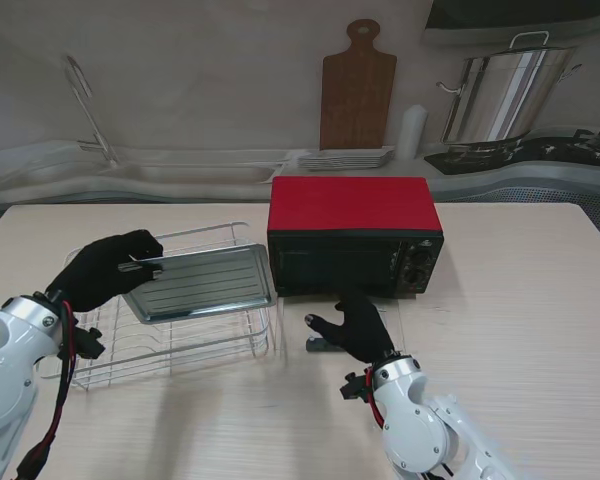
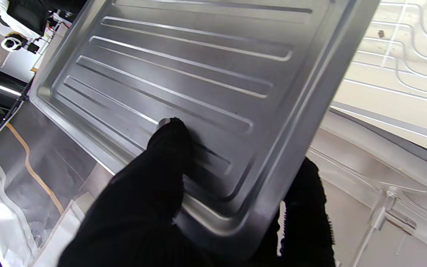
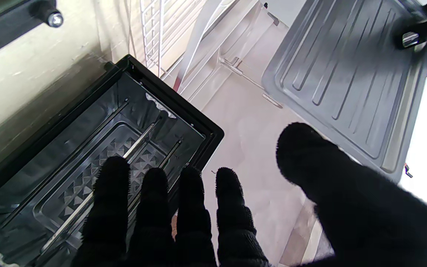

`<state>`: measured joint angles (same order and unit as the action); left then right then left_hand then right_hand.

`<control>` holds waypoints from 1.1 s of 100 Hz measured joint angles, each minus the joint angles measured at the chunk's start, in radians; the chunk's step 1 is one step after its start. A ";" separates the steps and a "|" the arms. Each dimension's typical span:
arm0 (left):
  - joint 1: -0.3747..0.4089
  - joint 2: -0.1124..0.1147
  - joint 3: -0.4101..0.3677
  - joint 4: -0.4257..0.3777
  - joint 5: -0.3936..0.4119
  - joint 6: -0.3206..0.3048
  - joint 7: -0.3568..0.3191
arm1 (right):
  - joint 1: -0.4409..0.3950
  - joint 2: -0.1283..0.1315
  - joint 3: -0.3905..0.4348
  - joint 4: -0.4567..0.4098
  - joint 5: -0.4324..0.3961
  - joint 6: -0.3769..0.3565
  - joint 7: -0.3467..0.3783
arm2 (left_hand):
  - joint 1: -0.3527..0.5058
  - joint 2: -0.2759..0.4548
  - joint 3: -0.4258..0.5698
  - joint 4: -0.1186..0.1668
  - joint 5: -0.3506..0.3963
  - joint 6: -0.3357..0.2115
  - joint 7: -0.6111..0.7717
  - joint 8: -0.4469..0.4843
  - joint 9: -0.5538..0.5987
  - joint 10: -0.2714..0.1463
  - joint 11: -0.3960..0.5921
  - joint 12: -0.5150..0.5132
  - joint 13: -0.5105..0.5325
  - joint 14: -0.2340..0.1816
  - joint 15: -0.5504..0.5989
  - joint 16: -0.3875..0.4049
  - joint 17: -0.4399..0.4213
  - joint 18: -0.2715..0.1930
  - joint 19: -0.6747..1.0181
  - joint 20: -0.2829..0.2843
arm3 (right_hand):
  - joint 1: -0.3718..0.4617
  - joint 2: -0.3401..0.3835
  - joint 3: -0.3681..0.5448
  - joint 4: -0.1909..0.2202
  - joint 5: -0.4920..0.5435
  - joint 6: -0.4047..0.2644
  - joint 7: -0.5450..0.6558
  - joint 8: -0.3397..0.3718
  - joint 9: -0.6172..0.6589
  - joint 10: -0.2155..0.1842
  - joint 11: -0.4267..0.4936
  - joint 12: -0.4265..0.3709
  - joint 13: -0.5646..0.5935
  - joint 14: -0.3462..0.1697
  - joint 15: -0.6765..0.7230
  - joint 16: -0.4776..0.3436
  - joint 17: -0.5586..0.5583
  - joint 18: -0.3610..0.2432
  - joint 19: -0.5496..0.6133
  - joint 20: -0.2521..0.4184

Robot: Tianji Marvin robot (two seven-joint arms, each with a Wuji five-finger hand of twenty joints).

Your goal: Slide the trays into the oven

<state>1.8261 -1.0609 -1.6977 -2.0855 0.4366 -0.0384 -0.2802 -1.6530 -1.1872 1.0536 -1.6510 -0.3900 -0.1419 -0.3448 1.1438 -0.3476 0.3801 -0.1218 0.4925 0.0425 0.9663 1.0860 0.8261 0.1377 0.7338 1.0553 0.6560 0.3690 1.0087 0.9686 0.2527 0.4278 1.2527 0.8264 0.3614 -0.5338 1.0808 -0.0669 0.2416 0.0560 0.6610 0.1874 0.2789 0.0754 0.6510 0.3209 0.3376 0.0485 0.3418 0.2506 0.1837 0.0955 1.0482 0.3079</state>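
The tray (image 1: 202,282) hung tilted over the wire rack (image 1: 170,345), its long axis running left to right, one short end just left of the oven (image 1: 354,236). The left hand (image 1: 108,271) pinched the far short end. The right hand (image 1: 358,327), nearer the oven's open door, lay spread, holding nothing.
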 measured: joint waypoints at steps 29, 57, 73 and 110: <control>-0.037 0.012 0.067 -0.010 -0.024 0.000 -0.062 | -0.013 -0.005 -0.013 -0.017 0.057 -0.045 0.005 | -0.004 -0.002 0.007 0.000 0.000 0.000 0.000 0.002 0.000 0.000 0.002 0.003 0.000 0.000 0.002 0.009 0.000 0.005 0.000 0.000 | 0.000 -0.008 -0.053 -0.001 0.000 0.001 0.012 0.000 0.000 0.000 0.011 0.000 0.000 0.000 0.000 0.000 -0.003 -0.001 -0.003 0.000; -0.111 0.016 0.131 0.026 -0.071 -0.007 -0.079 | -0.020 -0.018 -0.033 -0.017 0.119 -0.107 -0.015 | -0.005 -0.002 0.007 0.000 0.000 0.000 0.000 0.016 0.000 0.000 0.002 0.010 0.002 0.000 0.002 0.009 0.003 0.005 0.000 0.000 | 0.022 -0.049 -0.036 0.005 0.029 0.002 0.049 0.011 0.066 0.009 0.025 0.007 0.078 0.004 0.009 0.000 0.071 -0.001 -0.016 0.000; -0.140 0.017 0.157 0.048 -0.094 -0.010 -0.089 | -0.014 -0.029 -0.048 -0.005 0.147 -0.127 -0.036 | -0.005 -0.002 0.007 0.000 0.000 0.000 0.000 0.016 0.000 0.000 0.002 0.011 0.002 0.000 0.002 0.009 0.003 0.005 0.000 0.000 | 0.077 -0.092 0.040 0.001 0.131 -0.009 0.066 0.039 0.177 0.014 0.023 0.009 0.188 0.014 0.001 0.000 0.161 -0.002 -0.016 0.000; -0.193 0.025 0.204 0.085 -0.108 -0.012 -0.127 | 0.003 -0.055 -0.073 0.030 0.287 -0.227 -0.053 | -0.005 -0.002 0.007 0.000 0.000 0.001 0.000 0.017 0.000 0.000 0.005 0.012 0.011 0.000 0.002 0.010 0.007 0.005 0.000 0.000 | 0.292 -0.186 0.158 -0.046 0.452 -0.084 0.088 0.078 0.537 0.019 -0.064 0.001 0.516 0.024 -0.014 -0.019 0.454 0.000 -0.018 -0.102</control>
<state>1.6336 -1.0356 -1.4940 -2.0003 0.3290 -0.0499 -0.4076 -1.6497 -1.2422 0.9809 -1.6215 -0.1032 -0.3685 -0.3977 1.1383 -0.3499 0.3868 -0.1218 0.4928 0.0430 0.9662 1.1028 0.8261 0.1381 0.7383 1.0674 0.6667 0.3691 1.0109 0.9781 0.2594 0.4333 1.2528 0.8266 0.6535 -0.7199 1.2388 -0.1128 0.6941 -0.0283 0.7492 0.2655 0.8155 0.0943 0.5866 0.3222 0.8538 0.0727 0.3278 0.2314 0.6376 0.0958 1.0306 0.2058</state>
